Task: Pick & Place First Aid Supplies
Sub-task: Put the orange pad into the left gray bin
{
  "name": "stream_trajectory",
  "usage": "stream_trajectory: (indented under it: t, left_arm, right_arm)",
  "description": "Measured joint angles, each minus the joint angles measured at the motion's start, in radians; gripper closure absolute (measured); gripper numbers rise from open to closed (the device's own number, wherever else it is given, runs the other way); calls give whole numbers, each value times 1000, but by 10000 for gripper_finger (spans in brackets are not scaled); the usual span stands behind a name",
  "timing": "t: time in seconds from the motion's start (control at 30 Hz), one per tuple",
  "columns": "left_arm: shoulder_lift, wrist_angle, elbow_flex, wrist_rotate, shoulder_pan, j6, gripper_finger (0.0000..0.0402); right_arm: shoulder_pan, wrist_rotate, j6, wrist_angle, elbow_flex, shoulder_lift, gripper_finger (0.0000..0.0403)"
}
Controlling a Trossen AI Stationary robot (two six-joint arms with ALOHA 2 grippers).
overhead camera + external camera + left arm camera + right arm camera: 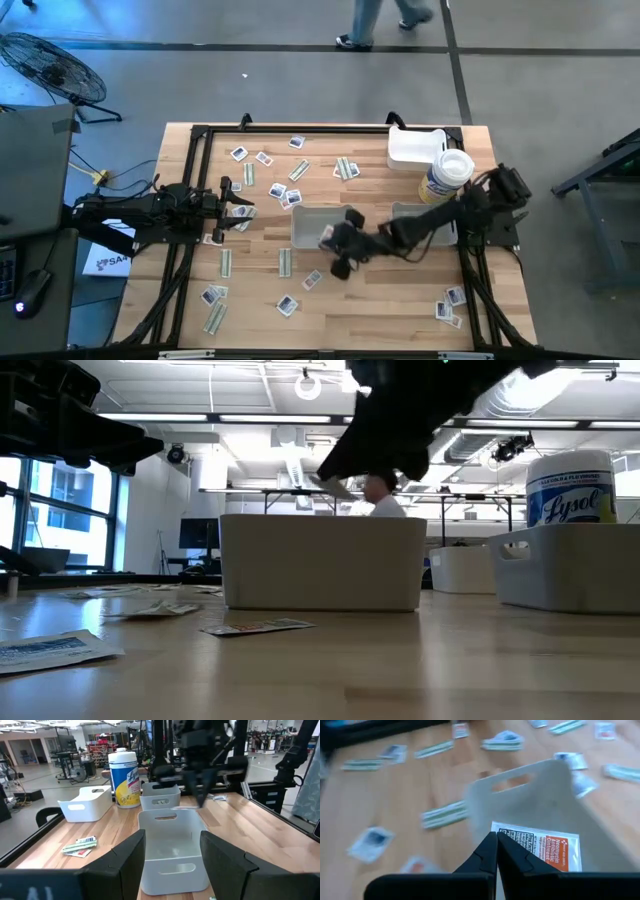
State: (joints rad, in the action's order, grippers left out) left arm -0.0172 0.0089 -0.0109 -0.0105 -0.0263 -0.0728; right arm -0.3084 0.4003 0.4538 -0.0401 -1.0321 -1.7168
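Note:
My right gripper (330, 240) is shut on a white packet with orange and dark print (540, 847), above the near end of the middle grey tray (312, 222). In the low view the packet (332, 485) shows just above the tray's rim (320, 520). Several other first aid packets and pale green strips (290, 195) lie flat on the wooden table around the tray. My left gripper (172, 840) waits open and level at the table's left side, pointing at the tray. My right gripper pinches the packet by one short edge, near a corner (512, 837), between its two fingertips. The fingers slant down from the table's right side. The rest of the packet sticks out past the fingertips, lifted clear above the tray.
A second grey tray (425, 215) lies partly under the right arm. A white tray (415, 148) and a Lysol wipes bottle (447, 175) stand at the back right. More packets lie near the front edge (215, 300) and front right (450, 305). A person walks beyond the table (365, 25).

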Motion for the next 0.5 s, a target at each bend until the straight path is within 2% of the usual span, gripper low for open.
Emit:
stream_trajectory:
  t: [0.1, 0.23, 0.4, 0.5]
  left_arm:
    - [0, 0, 0, 0, 0, 0, 216]
    - [0, 0, 0, 0, 0, 0, 216]
    - [0, 0, 0, 0, 0, 0, 216]
    - [0, 0, 0, 0, 0, 0, 216]
  right_arm:
    - [38, -5, -56, 48, -54, -9, 402]
    - [60, -8, -119, 178, -193, -69, 402]
    - [98, -19, -117, 428, -394, -182, 402]
    - [129, -71, -115, 516, -469, -239, 402]
